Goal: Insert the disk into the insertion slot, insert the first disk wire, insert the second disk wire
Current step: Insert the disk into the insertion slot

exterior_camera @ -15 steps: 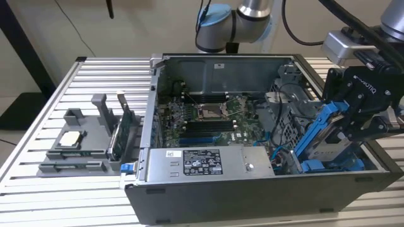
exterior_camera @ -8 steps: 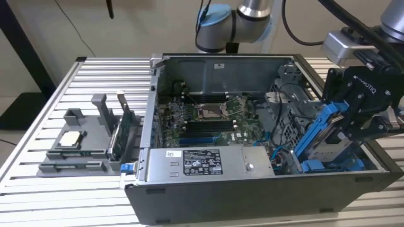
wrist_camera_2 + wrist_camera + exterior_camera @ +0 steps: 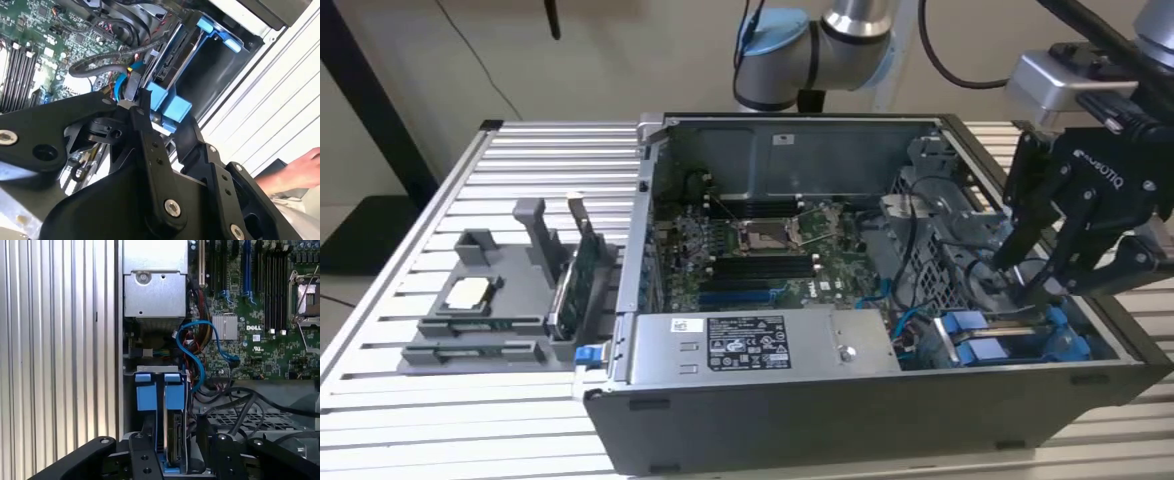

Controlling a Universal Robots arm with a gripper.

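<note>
Fingers (image 3: 145, 460) of the gripper (image 3: 1030, 280) stood apart, reaching down into the open computer case (image 3: 854, 420) at its near corner on the exterior view's right, one on each side of the disk (image 3: 175, 435); whether they touched it could not be told. The disk sat upright on edge in the insertion slot (image 3: 987, 345), between the blue fittings. A blue wire (image 3: 196, 322) looped over the motherboard (image 3: 260, 340) just beside the slot, its lower end hidden.

The pincer (image 3: 182, 460) hides part of the disk (image 3: 176, 432); a hand (image 3: 300, 170) is cut off.
</note>
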